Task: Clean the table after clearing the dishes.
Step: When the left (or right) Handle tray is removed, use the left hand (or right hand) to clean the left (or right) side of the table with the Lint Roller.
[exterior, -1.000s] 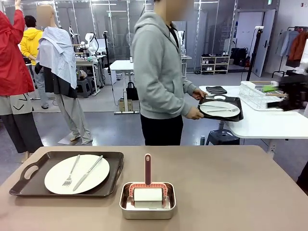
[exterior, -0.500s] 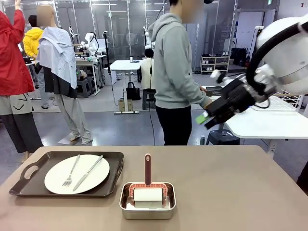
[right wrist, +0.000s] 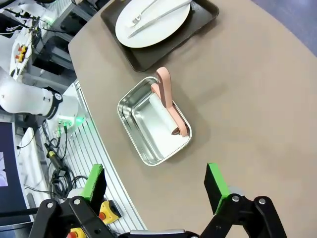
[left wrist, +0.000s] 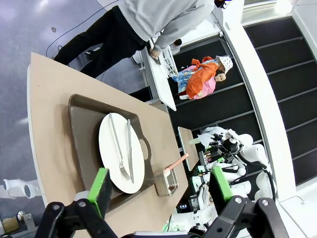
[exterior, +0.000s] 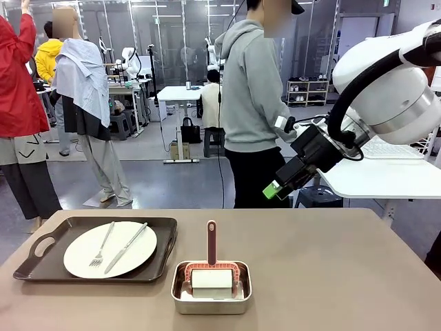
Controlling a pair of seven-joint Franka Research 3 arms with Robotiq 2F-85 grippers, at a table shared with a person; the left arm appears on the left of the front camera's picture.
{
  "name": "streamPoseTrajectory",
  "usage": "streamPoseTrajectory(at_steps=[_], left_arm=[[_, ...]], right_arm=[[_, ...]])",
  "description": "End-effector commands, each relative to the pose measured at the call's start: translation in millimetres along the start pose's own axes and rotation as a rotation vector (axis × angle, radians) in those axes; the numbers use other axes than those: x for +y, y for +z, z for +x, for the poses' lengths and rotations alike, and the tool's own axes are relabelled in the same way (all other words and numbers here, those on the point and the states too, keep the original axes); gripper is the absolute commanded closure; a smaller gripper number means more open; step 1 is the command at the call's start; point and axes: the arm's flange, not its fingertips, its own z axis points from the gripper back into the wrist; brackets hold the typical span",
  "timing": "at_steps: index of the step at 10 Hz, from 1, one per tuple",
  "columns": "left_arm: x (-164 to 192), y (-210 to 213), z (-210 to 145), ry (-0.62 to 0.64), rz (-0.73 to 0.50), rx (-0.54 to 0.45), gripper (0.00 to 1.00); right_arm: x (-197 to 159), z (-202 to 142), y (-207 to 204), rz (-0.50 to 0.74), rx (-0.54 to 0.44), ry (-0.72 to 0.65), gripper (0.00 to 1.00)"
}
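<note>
On the brown table [exterior: 331, 262], at its left, a dark handled tray [exterior: 41, 243] holds a white plate [exterior: 76, 258] with a fork and a knife, the dishes. My right gripper [exterior: 273, 189] hangs open above the table's far edge, right of centre, holding nothing. In the right wrist view the open right gripper [right wrist: 154, 168] looks down on the table [right wrist: 247, 99] and the plate [right wrist: 163, 22]. My left gripper [left wrist: 161, 173] is open and empty, off to the side of the tray [left wrist: 81, 134] and plate [left wrist: 111, 158].
A small steel pan [exterior: 211, 307] with a pink-handled lint roller [exterior: 211, 241] stands at the table's front centre. A person in a grey hoodie [exterior: 251, 89] stands beyond the far edge, facing a white table [exterior: 375, 181] at the right. Other people stand farther back.
My right arm has swung in from the right edge, leftwards and down, over the table's far side. The person has turned to the white table; the tray they carried is now hidden.
</note>
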Motion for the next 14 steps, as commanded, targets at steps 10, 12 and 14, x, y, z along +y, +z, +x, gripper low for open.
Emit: streamPoseTrajectory(at_steps=[10, 12, 14], left_arm=[[-1.6, 2.6, -0.4, -0.003, 0.009, 0.003, 0.00], [-1.6, 2.6, -0.4, -0.003, 0.009, 0.003, 0.00], [-1.6, 2.6, -0.4, -0.003, 0.009, 0.003, 0.00]], right_arm=[[61.0, 111.5, -34.4, -0.159, 0.440, 0.496, 0.00], [78.9, 137.9, -71.3, -0.182, 0.542, 0.623, 0.00], [86.0, 152.4, -107.8, -0.183, 0.612, 0.718, 0.00]])
